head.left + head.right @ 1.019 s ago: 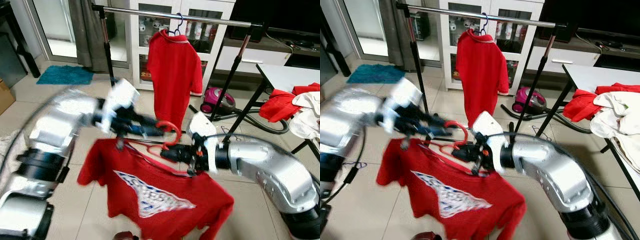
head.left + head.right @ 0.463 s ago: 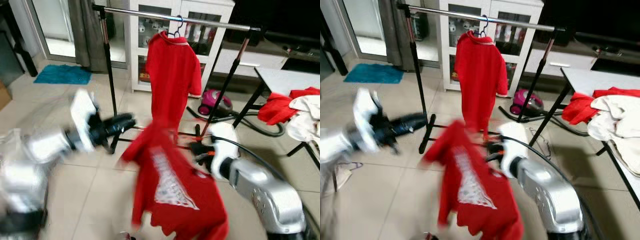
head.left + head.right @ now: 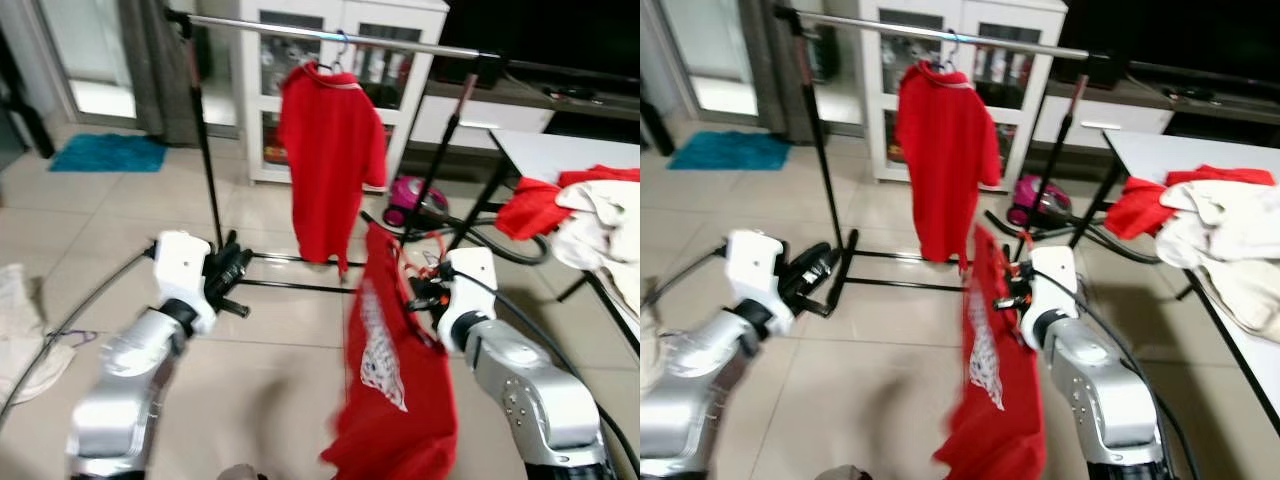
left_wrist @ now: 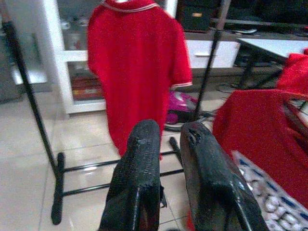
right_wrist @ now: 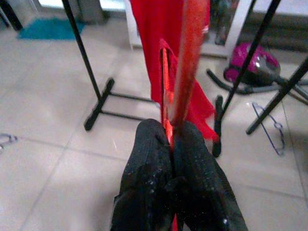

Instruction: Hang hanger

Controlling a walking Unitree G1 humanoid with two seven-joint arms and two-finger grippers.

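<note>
Right wrist view — right hand (image 5: 172, 139) clamped on red hanger (image 5: 188, 62) carrying printed shirt (image 3: 395, 400); left hand (image 4: 168, 137) empty, fingers slightly apart.

A home living room: pale glossy floor tiles (image 3: 270, 340), a white glass-door cabinet (image 3: 300, 60) beyond the right tool (image 3: 418, 292), a magenta canister vacuum cleaner (image 3: 418, 199) ahead of it, a white desk (image 3: 545, 150) heaped with red and cream laundry (image 3: 590, 215), and a teal bath mat (image 3: 108, 153) by the glass door.
</note>
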